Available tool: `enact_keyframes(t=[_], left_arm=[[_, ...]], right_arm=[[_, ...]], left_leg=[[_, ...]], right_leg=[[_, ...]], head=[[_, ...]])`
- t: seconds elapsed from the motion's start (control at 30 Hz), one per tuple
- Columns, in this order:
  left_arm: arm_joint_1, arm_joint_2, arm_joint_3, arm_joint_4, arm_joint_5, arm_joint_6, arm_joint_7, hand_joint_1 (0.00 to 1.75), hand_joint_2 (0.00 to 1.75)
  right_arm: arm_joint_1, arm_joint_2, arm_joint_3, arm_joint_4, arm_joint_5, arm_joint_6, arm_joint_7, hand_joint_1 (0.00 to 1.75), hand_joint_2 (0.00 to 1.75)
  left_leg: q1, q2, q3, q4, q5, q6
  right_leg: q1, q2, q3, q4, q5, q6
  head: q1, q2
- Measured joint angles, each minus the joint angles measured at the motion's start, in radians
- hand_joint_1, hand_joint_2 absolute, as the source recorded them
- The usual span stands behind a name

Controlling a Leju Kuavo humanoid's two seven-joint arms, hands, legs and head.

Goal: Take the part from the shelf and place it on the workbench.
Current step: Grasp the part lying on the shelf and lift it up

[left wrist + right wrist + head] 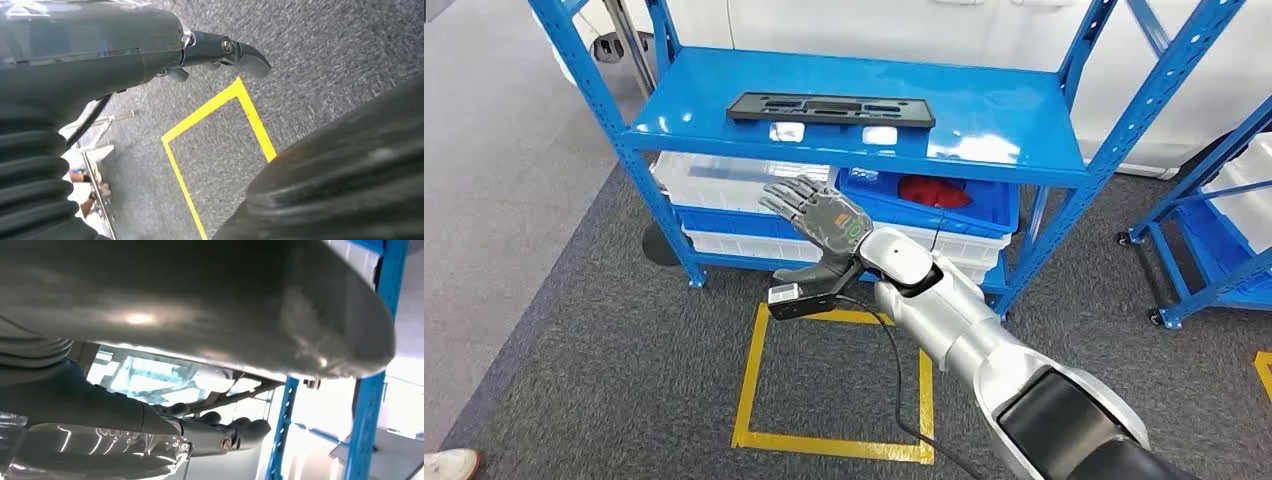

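Right hand (816,218) is up in front of the shelf (864,140), fingers spread, holding nothing. Left hand (220,50) hangs over the carpet by the yellow floor square (215,135); it's open, holding nothing. Beyond, the black part (831,109) lies flat on the top shelf board, untouched. Below it, blue bin (924,205) contents partly hidden.

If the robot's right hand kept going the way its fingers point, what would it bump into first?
Probably the white bin under the blue shelf. The right hand is open, empty, fingers aimed up and left toward it. Depth is unclear from the head view, so the shelf's front edge might come first. The black part lies above that line.
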Motion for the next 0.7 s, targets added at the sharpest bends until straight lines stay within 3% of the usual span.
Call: enact_keyframes(t=[0.1,0.13,0.2,0.23,0.27,0.3,0.33,0.4,0.43,0.5,0.6,0.63,0.7], left_arm=[[0.000,-0.001,0.000,0.000,0.000,0.000,0.001,0.00,0.00],[0.000,-0.001,0.000,0.000,0.000,-0.001,0.002,0.00,0.00],[0.000,-0.001,0.000,0.000,0.000,-0.001,0.004,0.00,0.00],[0.000,-0.001,0.000,0.000,0.000,-0.001,0.006,0.00,0.00],[0.000,-0.001,0.000,0.000,0.000,-0.002,0.008,0.00,0.00],[0.000,-0.001,0.001,0.000,0.000,-0.002,0.010,0.00,0.00],[0.000,-0.002,0.001,0.000,0.000,-0.002,0.012,0.00,0.00],[0.000,-0.006,0.002,0.001,0.001,-0.001,0.015,0.00,0.00],[0.000,-0.007,0.003,0.001,0.002,-0.001,0.016,0.00,0.00],[0.000,-0.008,0.005,0.002,0.003,0.000,0.017,0.00,0.00],[0.001,-0.005,0.006,0.002,0.003,0.000,0.016,0.00,0.00],[0.001,-0.004,0.006,0.003,0.003,-0.001,0.016,0.00,0.00],[-0.002,-0.003,0.006,0.004,0.003,-0.002,0.014,0.00,0.00]], right_arm=[[-0.001,-0.001,0.001,0.000,0.000,-0.004,0.000,0.00,0.00],[-0.001,-0.002,0.001,0.000,-0.001,-0.006,0.000,0.00,0.00],[0.001,-0.003,0.002,0.001,-0.002,-0.009,0.000,0.00,0.00],[0.005,-0.005,0.002,0.002,-0.002,-0.009,0.001,0.00,0.00],[0.008,-0.006,0.002,0.002,-0.002,-0.010,0.002,0.00,0.00],[0.011,-0.007,0.003,0.002,-0.001,-0.010,0.003,0.00,0.00],[0.011,-0.008,0.003,0.003,0.000,-0.009,0.006,0.00,0.00],[0.005,-0.008,0.003,0.003,0.002,-0.009,0.010,0.00,0.00],[0.001,-0.008,0.003,0.003,0.003,-0.009,0.012,0.00,0.00],[-0.005,-0.010,0.003,0.003,0.002,-0.009,0.016,0.00,0.00],[-0.010,-0.013,0.001,0.001,-0.002,-0.011,0.021,0.00,0.00],[-0.013,-0.014,0.000,0.000,-0.003,-0.014,0.021,0.00,0.00],[-0.016,-0.017,0.000,0.000,-0.005,-0.019,0.021,0.00,0.00]], left_leg=[[0.002,0.000,0.006,-0.003,-0.004,0.016],[0.002,0.001,0.009,-0.004,-0.007,0.022],[-0.001,0.001,0.014,-0.004,-0.013,0.032],[-0.003,0.001,0.018,-0.004,-0.017,0.036],[-0.005,0.000,0.023,-0.004,-0.021,0.038],[-0.008,-0.002,0.030,-0.004,-0.026,0.040],[-0.012,-0.003,0.039,-0.004,-0.033,0.041],[-0.018,-0.005,0.056,-0.006,-0.047,0.040],[-0.019,-0.005,0.060,-0.007,-0.052,0.038],[-0.019,-0.005,0.064,-0.014,-0.059,0.031],[-0.024,0.000,0.076,-0.014,-0.071,0.018],[-0.023,0.001,0.063,0.017,-0.083,0.012],[-0.014,0.001,-0.014,0.143,-0.118,-0.005]], right_leg=[[-0.003,-0.002,-0.012,0.034,-0.019,0.010],[-0.004,-0.003,-0.034,0.078,-0.038,0.014],[-0.004,-0.005,-0.111,0.211,-0.084,0.018],[-0.003,-0.006,-0.150,0.268,-0.095,0.016],[-0.001,-0.006,-0.176,0.295,-0.086,0.012],[0.003,-0.006,-0.183,0.283,-0.058,0.006],[0.008,-0.005,-0.171,0.234,-0.013,-0.005],[0.022,0.000,-0.125,0.101,0.068,-0.034],[0.029,0.002,-0.104,0.050,0.086,-0.046],[0.035,0.004,-0.087,0.013,0.078,-0.057],[0.019,0.002,-0.050,-0.027,0.068,-0.052],[0.013,0.001,-0.034,-0.040,0.066,-0.048],[0.008,0.001,-0.011,-0.048,0.053,-0.044]], head=[[0.000,0.000],[0.000,0.000],[0.000,0.000],[0.000,0.000],[0.000,0.000],[0.000,0.000],[0.000,0.000],[0.000,0.000],[0.000,0.000],[0.000,0.000],[0.000,0.000],[-0.001,0.000],[-0.001,0.000]])
